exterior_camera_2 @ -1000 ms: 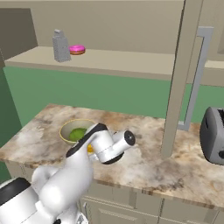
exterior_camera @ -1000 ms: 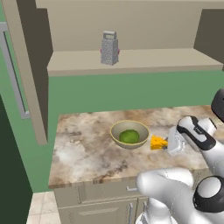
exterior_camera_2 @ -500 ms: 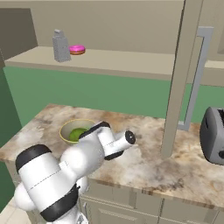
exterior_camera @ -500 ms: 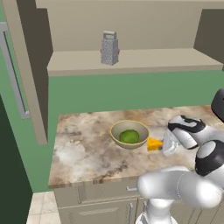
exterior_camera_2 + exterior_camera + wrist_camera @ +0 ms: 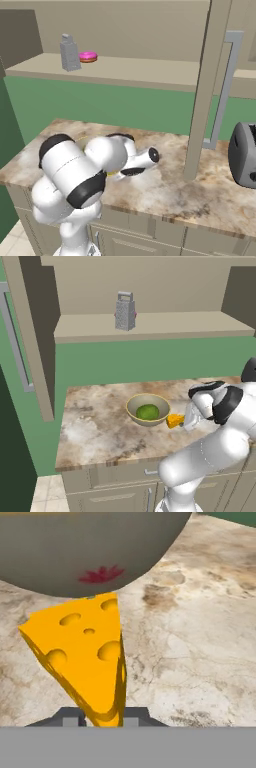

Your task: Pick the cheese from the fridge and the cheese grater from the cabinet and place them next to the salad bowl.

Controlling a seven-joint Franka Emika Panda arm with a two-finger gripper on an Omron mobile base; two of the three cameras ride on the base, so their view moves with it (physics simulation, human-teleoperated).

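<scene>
Arm bent low, hand (image 5: 183,420) clamped shut.

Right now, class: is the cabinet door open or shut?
Open. The cabinet door stands edge-on, swung out from the shelf, leaving the cheese grater exposed.

Kitchen's pretty plain: green wall (image 5: 150,361) behind a marbled brown-and-cream countertop (image 5: 100,426), beige drawers (image 5: 120,491) under it with small grey pulls. Pale tiled floor (image 5: 45,491) shows at the near left. A silver toaster (image 5: 244,155) sits at the far right of the counter. Light is flat and even.
</scene>
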